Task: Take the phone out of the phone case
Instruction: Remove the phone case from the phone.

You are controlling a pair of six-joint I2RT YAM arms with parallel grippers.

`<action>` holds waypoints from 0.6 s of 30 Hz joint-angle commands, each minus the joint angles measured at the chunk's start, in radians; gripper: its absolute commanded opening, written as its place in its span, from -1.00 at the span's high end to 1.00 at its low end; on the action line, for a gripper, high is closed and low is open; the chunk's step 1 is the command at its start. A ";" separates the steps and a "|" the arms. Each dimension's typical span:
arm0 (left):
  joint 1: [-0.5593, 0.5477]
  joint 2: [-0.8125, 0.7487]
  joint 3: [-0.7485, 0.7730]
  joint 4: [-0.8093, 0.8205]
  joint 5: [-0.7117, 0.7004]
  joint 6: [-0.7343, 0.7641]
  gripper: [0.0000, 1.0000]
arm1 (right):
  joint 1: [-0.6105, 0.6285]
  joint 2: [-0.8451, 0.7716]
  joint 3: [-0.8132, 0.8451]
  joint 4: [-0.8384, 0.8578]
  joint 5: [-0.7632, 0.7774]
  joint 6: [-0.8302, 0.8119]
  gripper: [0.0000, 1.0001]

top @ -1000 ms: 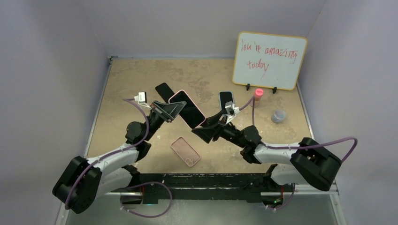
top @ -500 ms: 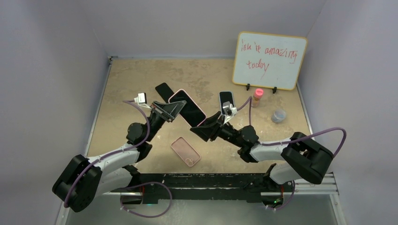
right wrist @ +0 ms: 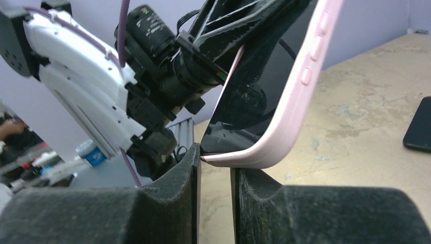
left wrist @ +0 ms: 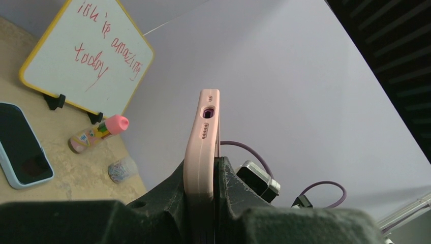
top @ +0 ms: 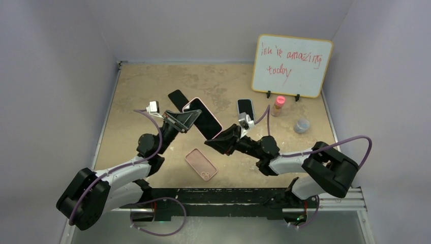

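Nearest, right gripper [right wrist: 216, 170] jaws flank the bottom corner of the phone case [right wrist: 292, 96]; biting or not, cannot tell. left gripper [left wrist: 203, 175] clenched on the case edge, aloft over mid table [top: 142, 86], phone [right wrist: 249, 96] not yet out. Risk: shallow corner pinch slips, or the pull twists the case from the left's clamp. Right wrist shows the screen; left wrist only the port end.

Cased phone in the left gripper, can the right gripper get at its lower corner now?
Probably yes: the right gripper straddles the lower corner of the cased phone, nothing between, and the left gripper holds it aloft.
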 commanded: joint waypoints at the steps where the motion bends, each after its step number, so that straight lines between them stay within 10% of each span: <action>1: -0.013 -0.039 0.045 -0.102 0.079 -0.053 1.00 | -0.007 0.011 0.043 -0.009 -0.075 -0.264 1.00; 14: 0.055 -0.002 0.100 -0.085 0.351 -0.112 1.00 | -0.136 -0.034 0.018 -0.054 -0.067 -0.126 1.00; 18: 0.125 0.022 0.127 -0.061 0.450 -0.101 1.00 | -0.163 -0.104 -0.001 -0.132 -0.198 -0.110 0.52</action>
